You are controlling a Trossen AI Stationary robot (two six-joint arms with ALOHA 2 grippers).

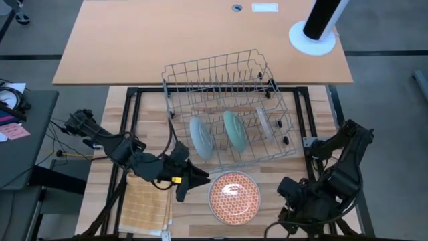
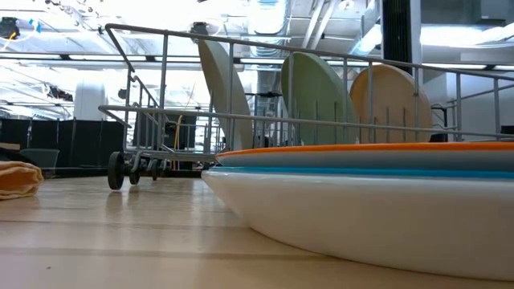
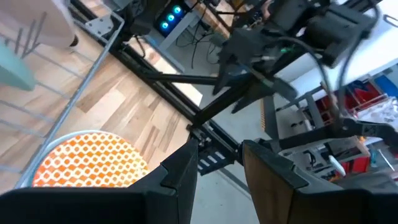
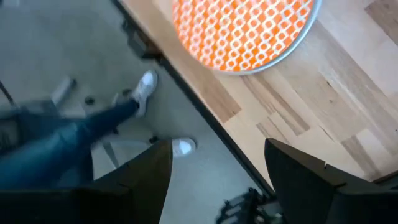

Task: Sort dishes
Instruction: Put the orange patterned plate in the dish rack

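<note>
A stack of dishes sits near the table's front edge. Its top plate is orange-red patterned (image 1: pixel 234 195), and below it the low view shows a blue one (image 2: pixel 361 170) and a white one (image 2: pixel 361 217). In the grey wire rack (image 1: pixel 221 73) stand three plates on edge: pale grey-blue (image 1: pixel 200 137), teal-green (image 1: pixel 235 129) and beige (image 1: pixel 262 124). My left gripper (image 1: pixel 194 179) hovers open just left of the stack with nothing between its fingers (image 3: pixel 180 177). My right gripper (image 1: pixel 286 189) is open to the right of the stack, over the table's near edge (image 4: pixel 217 162).
A yellow checked cloth (image 1: pixel 146 204) lies at the front left, under my left arm. A black post on a white base (image 1: pixel 313 33) stands at the far right. In the right wrist view, a person's legs and white shoes (image 4: pixel 144 84) stand by the near table edge.
</note>
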